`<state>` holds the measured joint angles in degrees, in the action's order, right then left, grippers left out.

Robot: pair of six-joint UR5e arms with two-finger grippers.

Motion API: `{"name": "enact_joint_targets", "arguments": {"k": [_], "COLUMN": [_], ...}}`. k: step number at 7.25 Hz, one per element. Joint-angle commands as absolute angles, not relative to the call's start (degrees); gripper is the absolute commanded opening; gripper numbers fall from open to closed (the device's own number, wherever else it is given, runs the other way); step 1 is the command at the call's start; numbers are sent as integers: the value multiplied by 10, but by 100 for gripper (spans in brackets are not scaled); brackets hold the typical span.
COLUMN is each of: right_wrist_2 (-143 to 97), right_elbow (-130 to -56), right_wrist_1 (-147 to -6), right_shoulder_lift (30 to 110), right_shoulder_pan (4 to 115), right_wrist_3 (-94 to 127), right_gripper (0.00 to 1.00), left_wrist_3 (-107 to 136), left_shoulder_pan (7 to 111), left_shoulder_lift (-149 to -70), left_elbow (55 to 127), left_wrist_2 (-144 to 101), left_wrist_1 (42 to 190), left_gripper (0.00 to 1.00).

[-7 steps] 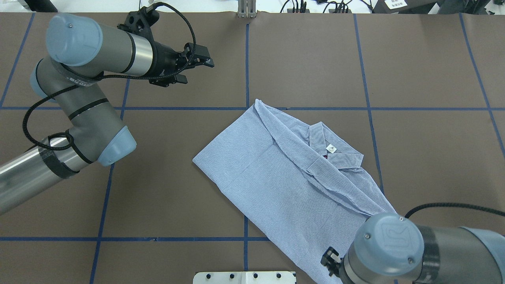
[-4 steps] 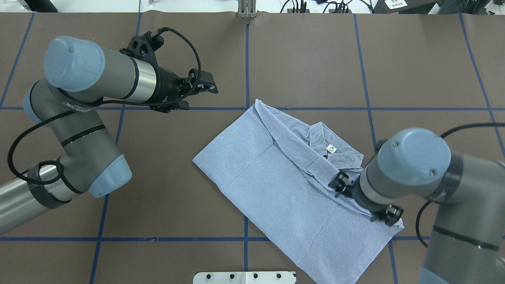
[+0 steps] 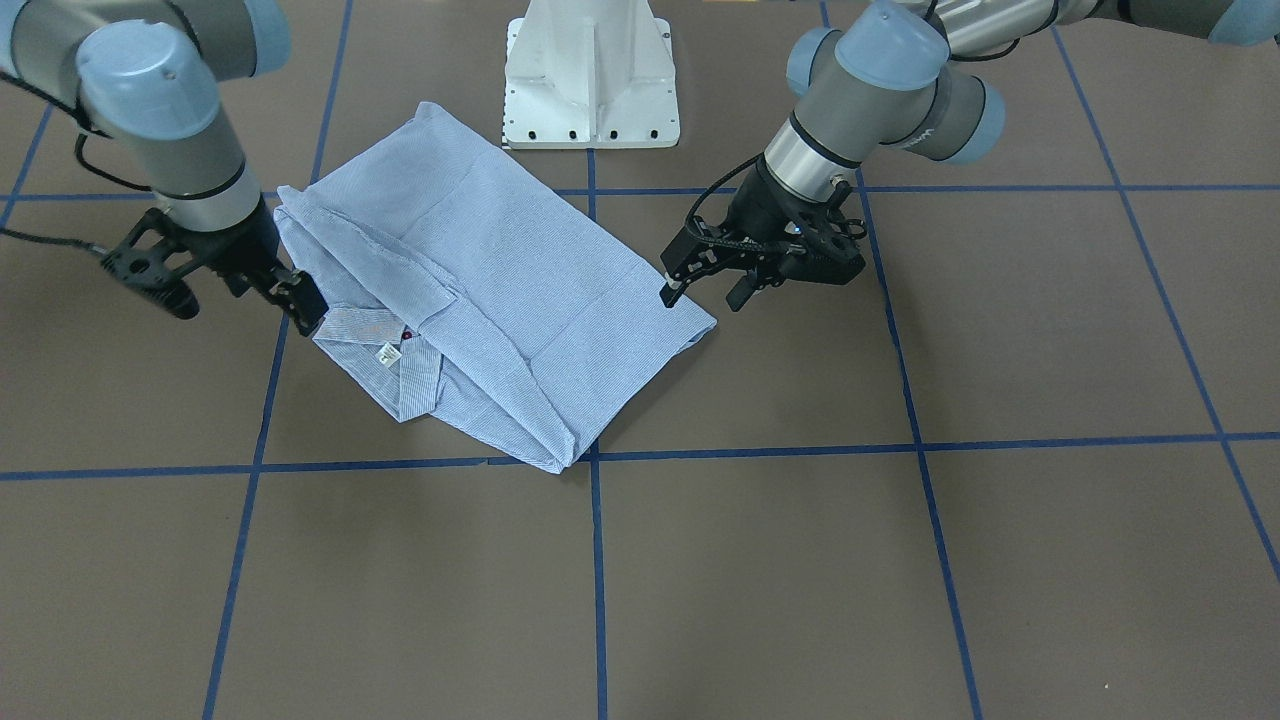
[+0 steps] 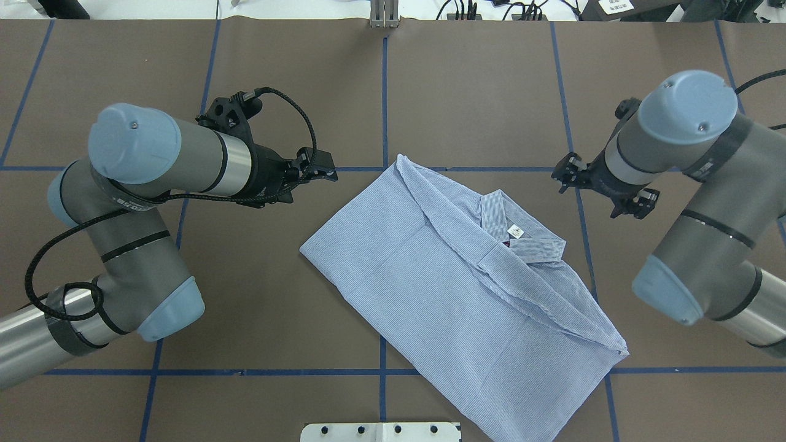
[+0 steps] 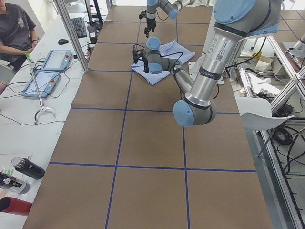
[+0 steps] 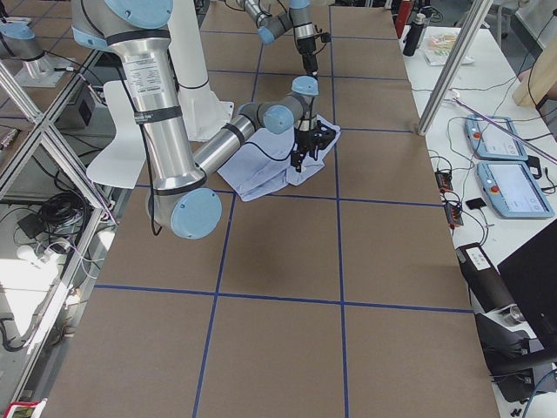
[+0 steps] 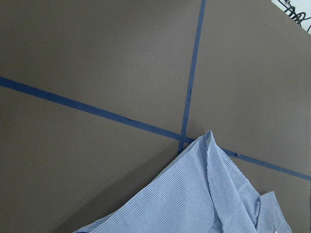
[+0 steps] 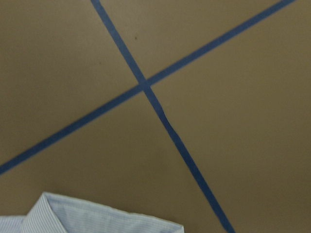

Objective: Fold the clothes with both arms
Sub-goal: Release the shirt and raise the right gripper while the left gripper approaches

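The light blue-and-white striped shirt point(image 4: 430, 288) lies folded flat and diagonal on the brown table, collar and white neck label point(image 4: 516, 231) facing up. My left gripper point(image 4: 313, 175) hovers open just off the shirt's left side; in the front view this left gripper point(image 3: 702, 297) stands beside the shirt's point(image 3: 480, 270) edge, holding nothing. My right gripper point(image 4: 605, 190) is open above the table to the right of the collar, and in the front view the right gripper point(image 3: 243, 302) has one fingertip close to the collar. The wrist views show mostly bare table and blue tape, with part of the shirt at the bottom.
The white pedestal base point(image 3: 590, 80) stands just left of the shirt's near end. Blue tape lines point(image 4: 384, 98) grid the table. A person point(image 5: 16, 26) sits at a side bench with control pendants point(image 5: 47, 71) and bottles point(image 5: 28, 168).
My right arm swung from the near edge, across the shirt, out to the right of the collar. My left gripper came nearer and lower toward the shirt's left side. The shirt stayed still.
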<state>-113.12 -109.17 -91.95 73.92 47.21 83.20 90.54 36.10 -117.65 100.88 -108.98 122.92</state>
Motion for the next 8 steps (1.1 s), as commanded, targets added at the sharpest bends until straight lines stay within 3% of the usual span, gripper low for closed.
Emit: {"name": "enact_joint_targets", "arguments": {"k": [1,4,8], "right_wrist_2": [-1159,-1214,-1252], "right_elbow": [-1025,-1011,-1001], "right_wrist_1": [-889,-889,-889], "right_shoulder_lift": [716,711,717], "right_shoulder_pan": [539,584,608], "right_wrist_3": [767,703,602], "right_gripper": [100,100,100], "left_wrist_3": [952,951,911], "left_shoulder_pan": [350,339,322], "left_shoulder_lift": [-1172,-1120,-1105], "left_elbow": [1019,1064,1039], "left_wrist_2": [-1090,-1094,-1093], "left_wrist_1": [1200,1201,1201], "left_gripper": [99,99,98]}}
